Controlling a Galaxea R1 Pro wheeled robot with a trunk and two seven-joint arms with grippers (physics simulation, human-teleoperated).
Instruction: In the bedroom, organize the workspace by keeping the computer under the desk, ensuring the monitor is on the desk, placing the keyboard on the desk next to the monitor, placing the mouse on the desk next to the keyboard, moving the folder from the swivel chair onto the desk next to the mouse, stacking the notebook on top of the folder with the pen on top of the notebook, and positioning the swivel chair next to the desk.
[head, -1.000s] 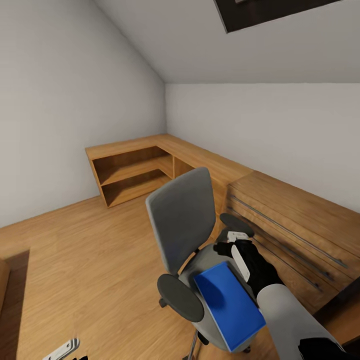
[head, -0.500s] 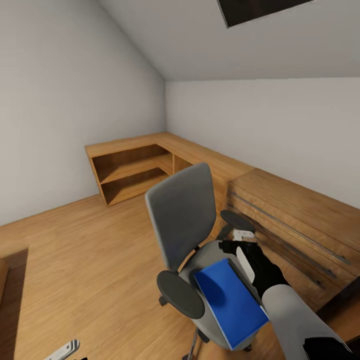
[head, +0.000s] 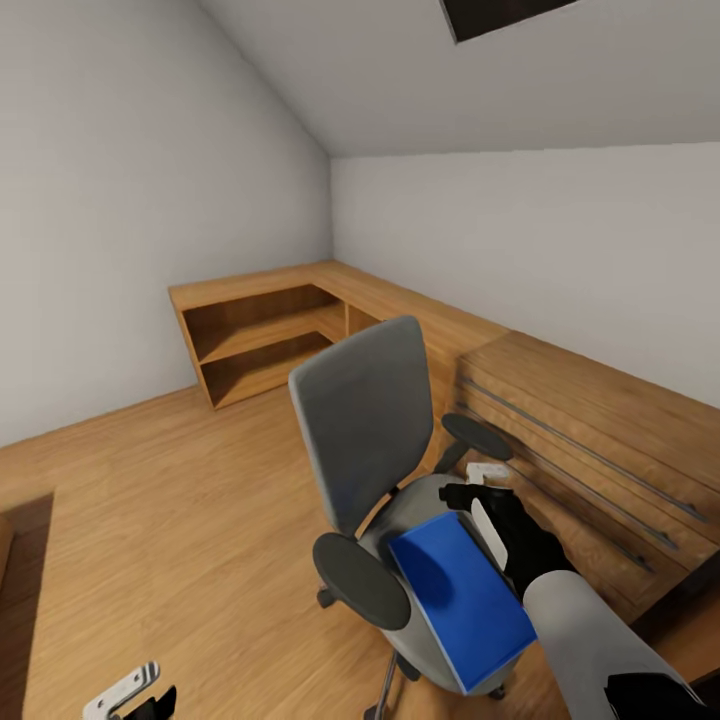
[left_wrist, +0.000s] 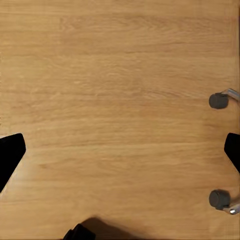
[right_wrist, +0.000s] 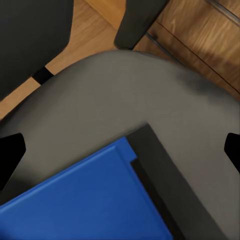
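1. My right gripper (head: 478, 490) hangs over the chair seat. Its two black fingers (right_wrist: 11, 152) are spread wide apart and hold nothing.
2. Right under it lies the blue folder (head: 462, 598). The folder rests flat on the grey seat of the swivel chair (head: 365, 440), and one corner sticks out past the seat's front edge.
3. From my right wrist I see the folder's dark shadow on the seat beside the folder's corner.
4. The chair stands just beside the wooden drawers (head: 590, 450).
5. My left gripper (head: 125, 693) hangs low over the wooden floor (left_wrist: 120, 90). Its fingers are wide apart too, and hold nothing.
6. Two chair wheels (left_wrist: 218, 100) are near it.
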